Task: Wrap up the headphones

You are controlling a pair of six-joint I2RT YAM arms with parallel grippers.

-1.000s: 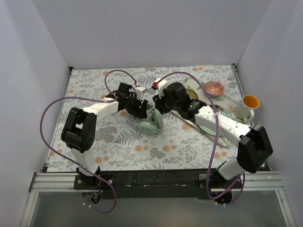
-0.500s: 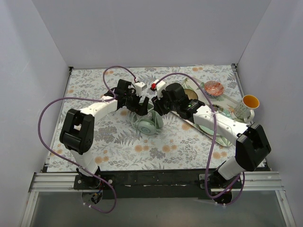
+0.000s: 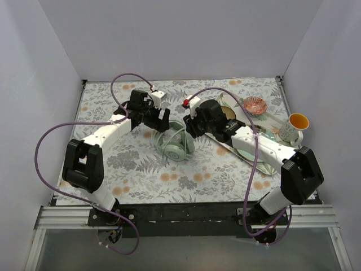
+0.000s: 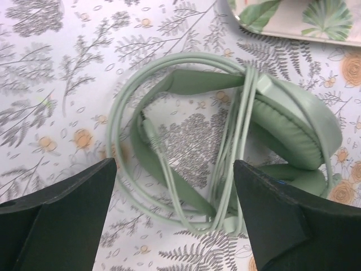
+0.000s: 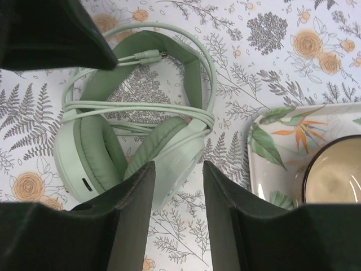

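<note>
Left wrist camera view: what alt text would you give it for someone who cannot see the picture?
Pale mint-green headphones lie on a floral tablecloth, their thin cable looped loosely around the headband. The two dark fingers of the left gripper frame the bottom corners, spread wide and holding nothing. The edge of a leaf-patterned tray shows at top right.

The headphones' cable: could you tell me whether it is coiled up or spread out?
Coiled up: the cable runs in several loops around the headphones.
</note>
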